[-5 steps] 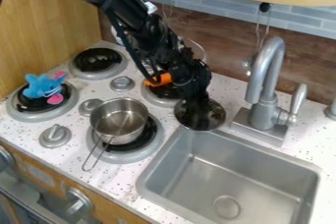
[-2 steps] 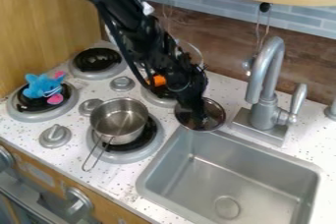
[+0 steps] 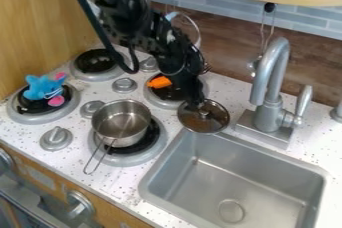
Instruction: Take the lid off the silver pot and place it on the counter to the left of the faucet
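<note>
"Looking from the near edge, what comes first?"

"A metal sink at the right, set into the speckled desk."

"And past that?"

"A metal pot on a burner, its wire handle pointing toward the near edge. Farther left, a blue toy with pink patches sits on another burner."

"Where's the lid?"

"The round metal lid lies on the desk, by the sink's far left corner. The claw hangs at its far left part, pointing down."

"Apart or together?"

"I can't tell, nor whether it's clamped on the lid."

"What's beyond?"

"The faucet behind the sink, then an orange thing on a burner behind and left of the claw."
</note>
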You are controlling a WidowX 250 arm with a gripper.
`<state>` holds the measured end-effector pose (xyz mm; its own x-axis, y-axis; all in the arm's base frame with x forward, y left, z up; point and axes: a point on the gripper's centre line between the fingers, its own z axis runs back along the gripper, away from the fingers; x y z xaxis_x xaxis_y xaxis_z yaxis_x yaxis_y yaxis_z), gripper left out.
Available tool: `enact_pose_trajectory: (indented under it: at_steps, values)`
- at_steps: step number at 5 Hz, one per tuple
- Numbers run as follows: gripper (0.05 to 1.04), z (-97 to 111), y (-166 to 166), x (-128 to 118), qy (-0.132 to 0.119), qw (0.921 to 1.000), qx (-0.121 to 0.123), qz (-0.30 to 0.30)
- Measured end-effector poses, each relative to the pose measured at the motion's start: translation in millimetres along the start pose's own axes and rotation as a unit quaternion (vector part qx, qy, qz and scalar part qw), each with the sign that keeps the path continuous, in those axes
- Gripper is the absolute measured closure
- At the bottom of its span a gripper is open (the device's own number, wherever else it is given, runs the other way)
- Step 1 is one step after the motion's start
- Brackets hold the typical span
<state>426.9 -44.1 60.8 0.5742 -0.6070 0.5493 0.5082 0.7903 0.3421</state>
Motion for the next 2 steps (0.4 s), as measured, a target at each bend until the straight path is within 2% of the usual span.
enact_pose_trajectory:
  at_steps: [1, 2]
  values:
    - [0.080, 18.0, 4.7, -12.9, 0.025, 0.9982, 0.052, 0.018]
    - [0.081, 20.7, 2.6, -6.9, 0.018, 0.9983, 0.055, 0.003]
